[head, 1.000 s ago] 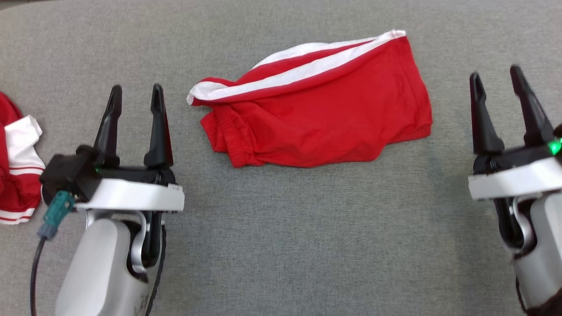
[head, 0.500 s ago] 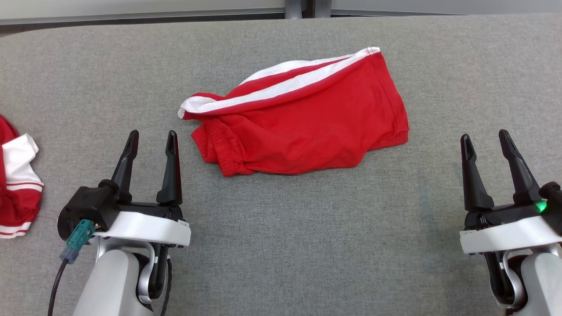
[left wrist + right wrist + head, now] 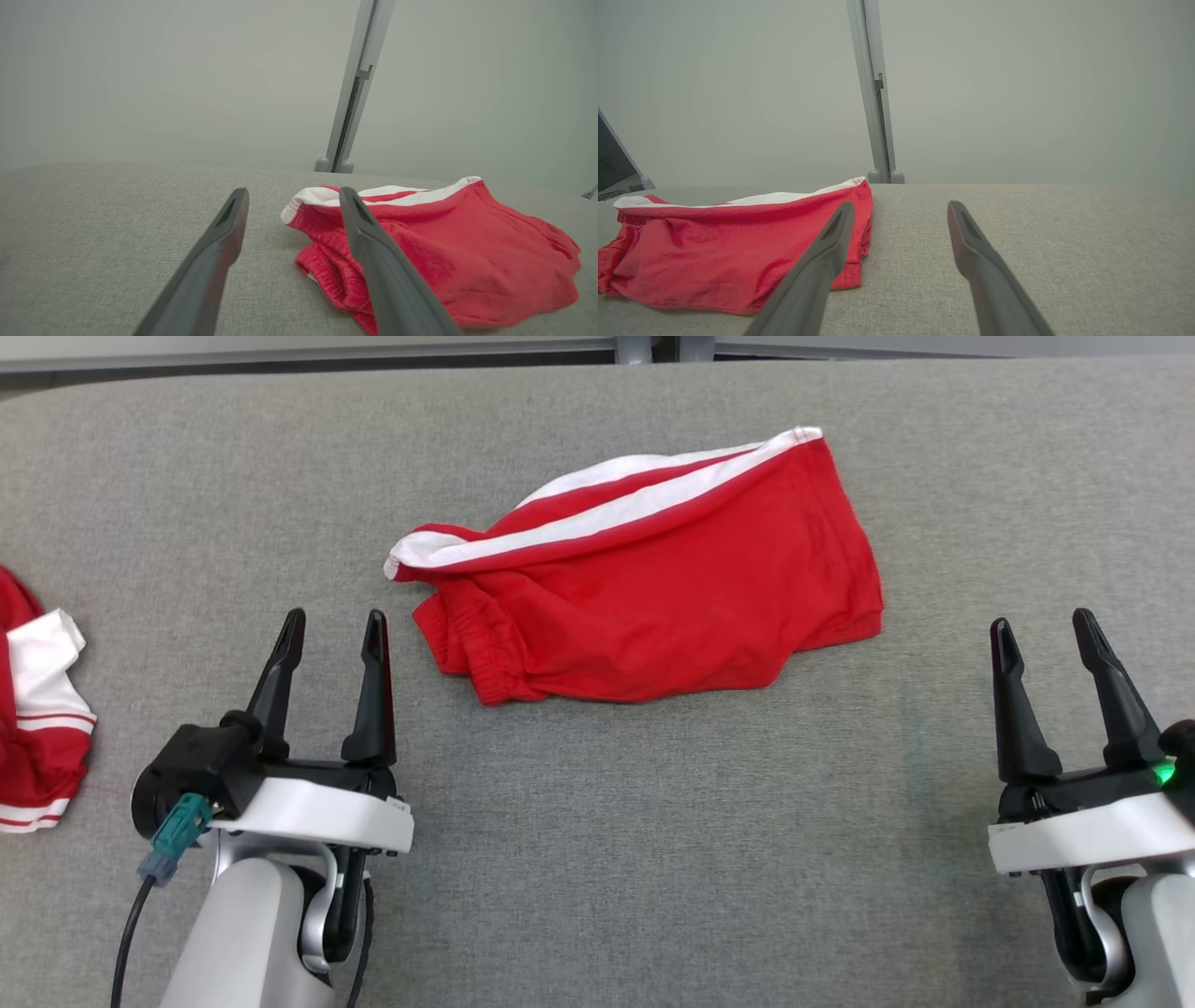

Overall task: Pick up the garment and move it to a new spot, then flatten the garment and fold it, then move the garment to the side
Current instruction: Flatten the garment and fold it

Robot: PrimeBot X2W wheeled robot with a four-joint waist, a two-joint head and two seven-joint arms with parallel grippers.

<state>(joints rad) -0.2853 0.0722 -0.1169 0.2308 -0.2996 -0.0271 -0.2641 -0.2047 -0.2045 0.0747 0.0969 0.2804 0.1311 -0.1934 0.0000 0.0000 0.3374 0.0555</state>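
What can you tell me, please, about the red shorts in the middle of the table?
The red shorts look like soft knit fabric, with white stripes along the far edge and a gathered elastic waistband bunched at the robot's left end. They lie crumpled and roughly doubled on the grey table, clear of the left gripper and right gripper.

The garment (image 3: 653, 607) is bright red, with two white bands along its far edge split by a thin red stripe. The desk (image 3: 653, 849) is a plain flecked grey weave. The left pincer (image 3: 334, 616) and right pincer (image 3: 1041, 618) are black-fingered with white bases. A green light (image 3: 1162, 773) glows on the right one, and a teal connector (image 3: 177, 835) sits by the left one. At the desk's left edge, a second cloth (image 3: 37, 728) is red and white with thin red lines. The wall (image 3: 140, 79) is pale grey, as is the post (image 3: 355, 84).
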